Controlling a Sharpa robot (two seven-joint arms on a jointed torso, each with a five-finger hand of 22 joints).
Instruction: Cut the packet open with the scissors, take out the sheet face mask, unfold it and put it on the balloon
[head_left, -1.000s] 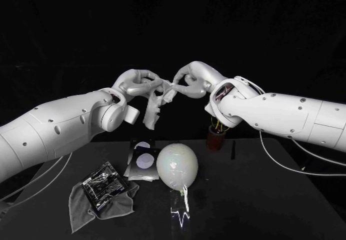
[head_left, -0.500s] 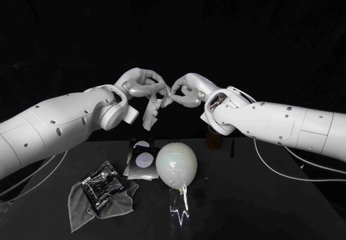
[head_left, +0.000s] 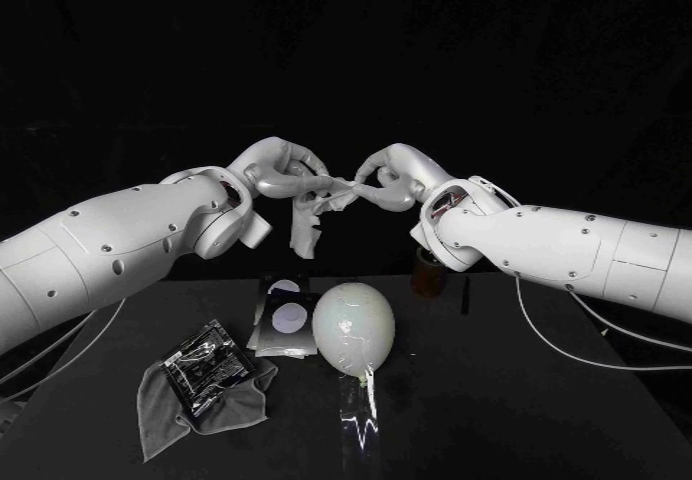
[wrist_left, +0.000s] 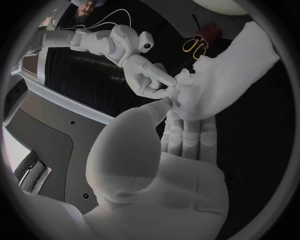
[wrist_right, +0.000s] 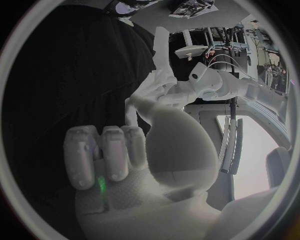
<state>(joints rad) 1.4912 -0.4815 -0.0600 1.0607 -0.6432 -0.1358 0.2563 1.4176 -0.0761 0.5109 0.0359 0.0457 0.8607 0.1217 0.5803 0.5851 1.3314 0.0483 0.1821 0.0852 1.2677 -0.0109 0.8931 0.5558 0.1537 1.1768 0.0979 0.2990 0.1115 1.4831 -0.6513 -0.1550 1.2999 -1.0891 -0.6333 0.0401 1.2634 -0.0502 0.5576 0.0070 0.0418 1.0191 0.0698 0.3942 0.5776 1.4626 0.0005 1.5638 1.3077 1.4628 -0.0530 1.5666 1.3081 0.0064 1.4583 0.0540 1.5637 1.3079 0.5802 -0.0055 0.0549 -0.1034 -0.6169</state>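
High above the table both hands hold the white sheet mask (head_left: 307, 218) between them. My left hand (head_left: 281, 166) pinches one end of its upper edge and my right hand (head_left: 382, 178) pinches the other. The rest of the mask hangs crumpled below the left hand. In the left wrist view the mask (wrist_left: 231, 75) lies across the fingertips of my left hand (wrist_left: 172, 150), with my right hand (wrist_left: 147, 75) beyond it. The right wrist view shows my right hand (wrist_right: 125, 150), the mask (wrist_right: 156, 75) and my left hand (wrist_right: 212, 82). The pale balloon (head_left: 353, 330) lies on the table below.
A flat silver packet (head_left: 286, 322) lies just left of the balloon. A dark glossy pack (head_left: 206, 366) rests on a grey cloth (head_left: 166, 415) at the front left. The scissors stand in a brown cup (head_left: 428, 272) behind the balloon. A clear film (head_left: 361, 418) lies in front of it.
The hands have drawn slightly apart, and the mask's upper edge is now stretched into a strip between them. The right hand has dropped a little.
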